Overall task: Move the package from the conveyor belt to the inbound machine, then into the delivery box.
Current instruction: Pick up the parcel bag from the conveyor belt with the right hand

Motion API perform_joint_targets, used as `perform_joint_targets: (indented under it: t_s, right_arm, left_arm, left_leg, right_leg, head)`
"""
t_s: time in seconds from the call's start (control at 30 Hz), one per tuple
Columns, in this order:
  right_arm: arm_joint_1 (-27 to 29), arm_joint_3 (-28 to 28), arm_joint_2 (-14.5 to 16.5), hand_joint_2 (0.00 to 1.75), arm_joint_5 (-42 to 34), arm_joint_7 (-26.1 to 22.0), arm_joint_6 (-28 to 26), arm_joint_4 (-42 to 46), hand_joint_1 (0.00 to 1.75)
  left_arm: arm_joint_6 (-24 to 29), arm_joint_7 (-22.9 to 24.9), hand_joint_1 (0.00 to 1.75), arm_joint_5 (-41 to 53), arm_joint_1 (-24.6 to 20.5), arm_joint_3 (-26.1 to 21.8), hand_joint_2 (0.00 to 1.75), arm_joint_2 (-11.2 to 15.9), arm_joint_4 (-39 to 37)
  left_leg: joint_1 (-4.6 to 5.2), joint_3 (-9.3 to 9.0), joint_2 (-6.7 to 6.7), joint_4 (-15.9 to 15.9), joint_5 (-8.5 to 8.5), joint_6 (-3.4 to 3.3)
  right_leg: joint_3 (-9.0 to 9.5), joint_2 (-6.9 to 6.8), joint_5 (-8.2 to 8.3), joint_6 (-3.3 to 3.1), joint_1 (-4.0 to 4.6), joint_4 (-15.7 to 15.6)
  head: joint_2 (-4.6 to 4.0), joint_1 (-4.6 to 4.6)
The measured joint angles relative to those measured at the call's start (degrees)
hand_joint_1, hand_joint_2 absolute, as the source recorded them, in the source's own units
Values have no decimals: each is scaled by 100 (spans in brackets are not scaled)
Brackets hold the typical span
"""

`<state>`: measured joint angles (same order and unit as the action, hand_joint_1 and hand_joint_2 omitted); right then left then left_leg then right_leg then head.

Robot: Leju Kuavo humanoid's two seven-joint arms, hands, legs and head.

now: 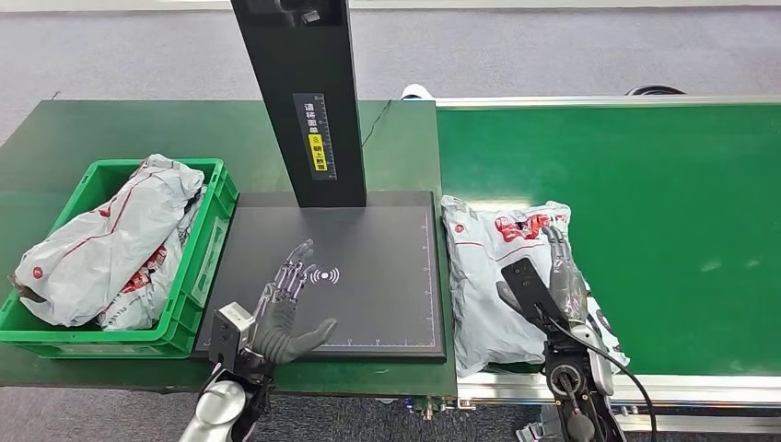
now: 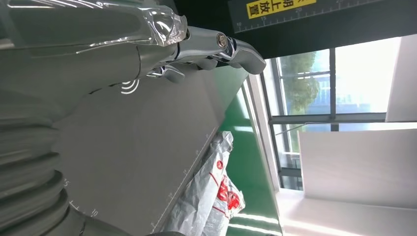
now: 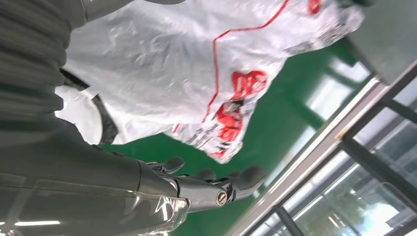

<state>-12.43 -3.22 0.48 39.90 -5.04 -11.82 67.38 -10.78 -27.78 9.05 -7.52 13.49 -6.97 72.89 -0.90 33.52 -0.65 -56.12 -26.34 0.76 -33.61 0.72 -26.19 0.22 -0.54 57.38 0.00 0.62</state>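
A crumpled white plastic mailer package with red printing [image 1: 493, 267] is lying on the green conveyor belt [image 1: 645, 193], right at the belt's left edge and just beside the flat black scanning pad of the inbound machine [image 1: 368, 249]. The right hand [image 1: 562, 276] is hovering over the package with its fingers stretched out along the top — whether they are actually touching the plastic cannot be told, and nothing is gripped. The left hand [image 1: 287, 308] is hanging above the near part of the black pad, fingers spread and extended, holding nothing. The machine's tall black post [image 1: 304, 92] is rising from the pad's far edge. Left of the pad, a green plastic crate [image 1: 207, 249] is holding several similar white mailer bags [image 1: 101, 244].
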Motion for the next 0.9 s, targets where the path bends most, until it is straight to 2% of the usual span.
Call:
perform_joint_targets:
  t_s: [0.2, 0.33, 0.47, 0.67, 0.9]
  right_arm:
    - [77, 195, -8, 175, 238, 344, 136, 1, 0]
    - [172, 267, -23, 175, 595, 1044, 604, 1, 0]
    - [249, 298, -26, 175, 755, 1257, 993, -36, 0]
    - [209, 241, -51, 175, 833, 1316, 1897, -467, 0]
    - [-82, 47, -146, 175, 840, 1204, 2133, -1199, 0]
  left_arm:
    - [10, 104, 0, 30, 47, -42, 175, -1, 106]
    - [-9, 195, 0, 30, 64, -102, 175, -1, 127]
    - [-4, 263, 0, 33, 64, -155, 175, -1, 131]
    - [-16, 295, 0, 33, -30, -161, 175, -10, 31]
    - [46, 295, 0, 33, -154, -143, 175, -61, -153]
  left_leg:
    - [-2, -1, 0, 2, 0, 0]
    - [-2, 0, -1, 2, 0, 0]
    - [-1, 0, 2, 1, 0, 0]
    - [-2, -2, 1, 1, 0, 0]
    - [-2, -27, 7, 1, -1, 0]
  right_leg:
    - [-1, 0, 0, -1, 2, 0]
    - [0, 0, 0, 0, 2, 0]
    - [0, 1, 0, 0, 1, 0]
    - [1, 0, 0, 0, 2, 0]
    - [23, 6, 0, 0, 3, -1]
  head:
    - [0, 1]
    - [0, 0]
    - [0, -1]
    - [0, 1]
    - [0, 0]
